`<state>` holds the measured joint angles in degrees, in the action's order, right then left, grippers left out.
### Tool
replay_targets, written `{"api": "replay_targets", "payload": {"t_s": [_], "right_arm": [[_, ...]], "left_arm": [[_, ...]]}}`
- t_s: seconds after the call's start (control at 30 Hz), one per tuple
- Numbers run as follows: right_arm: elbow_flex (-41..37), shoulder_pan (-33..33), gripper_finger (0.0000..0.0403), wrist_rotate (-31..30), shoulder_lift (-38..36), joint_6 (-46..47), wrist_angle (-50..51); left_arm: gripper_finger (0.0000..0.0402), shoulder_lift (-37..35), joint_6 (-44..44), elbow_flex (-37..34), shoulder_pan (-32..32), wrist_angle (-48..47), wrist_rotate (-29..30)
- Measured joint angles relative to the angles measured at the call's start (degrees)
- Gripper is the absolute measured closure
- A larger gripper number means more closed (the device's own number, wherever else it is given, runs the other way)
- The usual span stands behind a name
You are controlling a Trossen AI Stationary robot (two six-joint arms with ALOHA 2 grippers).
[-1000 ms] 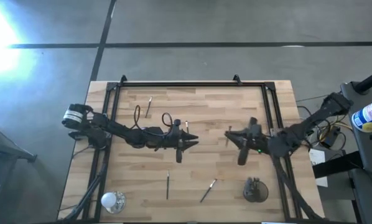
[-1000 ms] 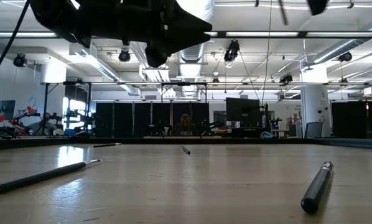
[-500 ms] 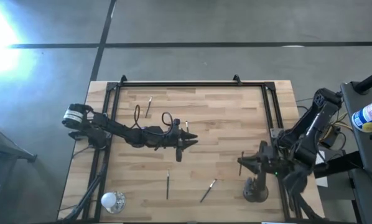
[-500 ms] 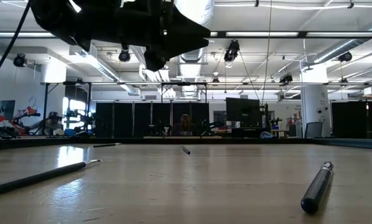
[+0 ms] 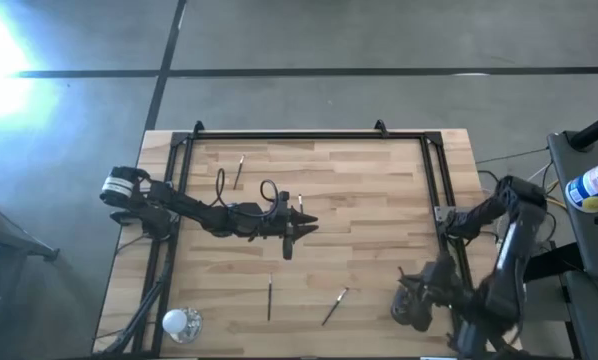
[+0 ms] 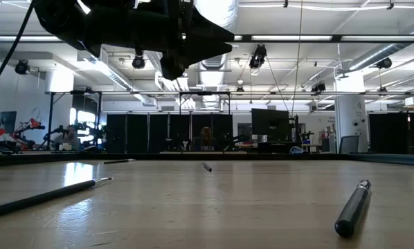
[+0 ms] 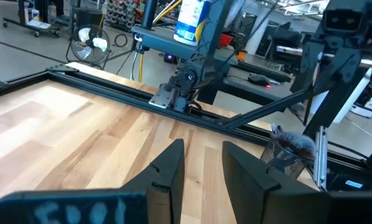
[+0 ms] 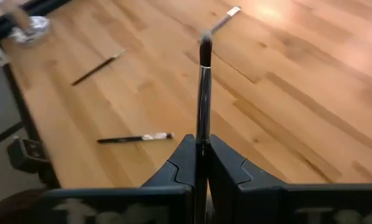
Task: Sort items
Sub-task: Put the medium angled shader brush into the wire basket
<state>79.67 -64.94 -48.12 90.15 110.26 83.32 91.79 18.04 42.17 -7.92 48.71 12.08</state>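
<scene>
Several slim brushes lie flat on the wooden table: one far-left (image 5: 239, 171), one near the middle (image 5: 269, 298), one beside it (image 5: 334, 305). In the low view two of them lie close by (image 6: 41, 197) (image 6: 352, 207). My right gripper (image 5: 416, 290) hovers at the near-right corner over the dark cup (image 5: 411, 310) and is shut on a brush (image 8: 203, 81). My left gripper (image 5: 304, 227) hangs open above mid-table, touching nothing. In the left wrist view its fingers (image 7: 201, 165) stand slightly apart. My right gripper (image 8: 201, 146) pinches a brush between its two fingers by the shaft (image 8: 202, 127). The shaft runs straight out along the fingers, with the dark bristle tip (image 8: 204, 43) at its free end. The brush is lifted clear of the table.
The shiny silver cup (image 5: 179, 322) stands at the near-left corner. The dark mesh cup (image 7: 288, 155) holds brush heads. A black rail frame (image 5: 289, 135) borders the table. Bare wood lies between the two arms. The right wrist view shows more brushes (image 8: 136, 138) (image 8: 99, 67) on the table.
My right gripper has swung from the table's middle toward the near edge and the right, ending over the dark cup, carrying the brush with it.
</scene>
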Motion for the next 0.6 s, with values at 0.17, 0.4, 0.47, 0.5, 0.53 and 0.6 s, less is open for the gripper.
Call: {"api": "replay_targets", "payload": {"t_s": [0.17, 0.4, 0.47, 0.5, 0.53, 0.6], "right_arm": [[1.6, -3.2, 0.0389, 0.7, 7.9, 12.5, 6.6], [1.0, -3.6, 0.0389, 1.8, 13.7, 13.9, 6.6], [1.4, -4.3, 0.0389, 1.7, 14.7, 13.9, 6.7], [1.4, -4.7, 0.0389, 1.7, 15.2, 13.9, 6.7], [1.4, -5.1, 0.0389, 1.7, 15.7, 13.9, 6.7], [1.4, -5.9, 0.0389, 1.7, 16.8, 13.9, 6.7]], "left_arm": [[0.0301, 0.0, -0.2, 0.0, 0.0, 0.0, 0.0], [0.0301, 0.0, 0.3, -0.2, 0.0, 0.1, 0.0], [0.0301, 0.0, 0.3, -0.2, 0.0, 0.1, 0.0], [0.0301, 0.0, 0.4, -0.2, 0.0, 0.1, 0.0], [0.0301, 0.0, 0.4, -0.2, 0.0, 0.1, 0.0], [0.0301, 0.0, 0.4, -0.2, 0.0, 0.1, 0.0]]}}
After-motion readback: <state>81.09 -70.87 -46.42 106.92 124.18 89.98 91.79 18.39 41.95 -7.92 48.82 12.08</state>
